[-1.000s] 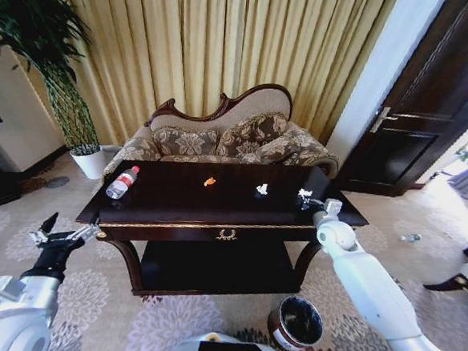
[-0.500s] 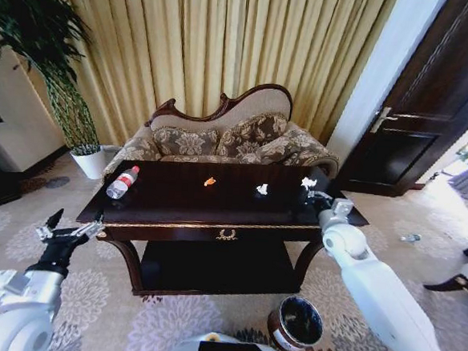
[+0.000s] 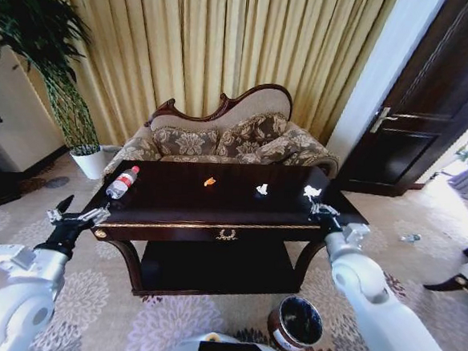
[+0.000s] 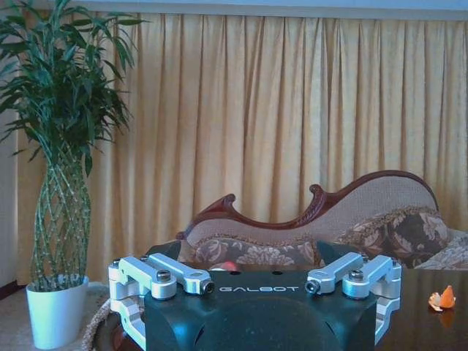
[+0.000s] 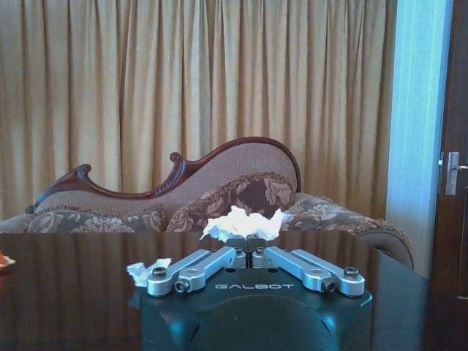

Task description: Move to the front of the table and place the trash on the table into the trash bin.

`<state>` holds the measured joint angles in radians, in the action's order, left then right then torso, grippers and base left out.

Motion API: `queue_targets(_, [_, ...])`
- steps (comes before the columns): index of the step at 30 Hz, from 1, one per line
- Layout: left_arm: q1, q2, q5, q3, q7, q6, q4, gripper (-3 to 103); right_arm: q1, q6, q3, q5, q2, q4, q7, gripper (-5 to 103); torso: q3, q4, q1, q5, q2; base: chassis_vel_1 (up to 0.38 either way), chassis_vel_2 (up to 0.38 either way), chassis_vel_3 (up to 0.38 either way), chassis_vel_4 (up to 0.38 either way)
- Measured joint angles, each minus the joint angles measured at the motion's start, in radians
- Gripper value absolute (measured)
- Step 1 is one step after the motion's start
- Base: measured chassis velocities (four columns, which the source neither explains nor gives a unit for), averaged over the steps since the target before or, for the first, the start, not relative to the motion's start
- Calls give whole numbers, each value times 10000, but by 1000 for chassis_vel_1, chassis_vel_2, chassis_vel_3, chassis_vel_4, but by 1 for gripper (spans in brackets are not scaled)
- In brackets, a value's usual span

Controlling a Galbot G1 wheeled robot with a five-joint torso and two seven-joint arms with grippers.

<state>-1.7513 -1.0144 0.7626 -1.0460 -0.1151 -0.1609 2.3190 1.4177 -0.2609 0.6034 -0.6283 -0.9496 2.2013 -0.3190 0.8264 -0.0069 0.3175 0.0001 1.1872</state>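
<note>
Right tool [image 3: 318, 202] pinching crumpled paper [image 5: 243, 223] above table [image 3: 215, 222] edge, left tool [image 3: 77, 217] spread

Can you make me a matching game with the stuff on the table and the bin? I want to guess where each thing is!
Things:
1. plastic bottle
2. orange scrap
3. crumpled paper
4. trash bin

Places:
A. on the carpet in front of the table
B. pinched in the right gripper
C. lying at the table's left end
D. near the table's back edge, middle

Pairs: 1-C, 2-D, 3-B, 4-A
</note>
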Motion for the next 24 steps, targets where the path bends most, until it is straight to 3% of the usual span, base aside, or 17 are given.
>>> queue_targets(10, [183,525,290,8,184,11,-495,100,853,-28,54,569,-677,850,-214,0,0,0,0,0,0,0,0,0,0])
queue_targets(24, [471,796,211,267,209,43,-487,100,922,73,-6,713,-785,948,-246,0,2,0,1,2,-1,0,0,0,0])
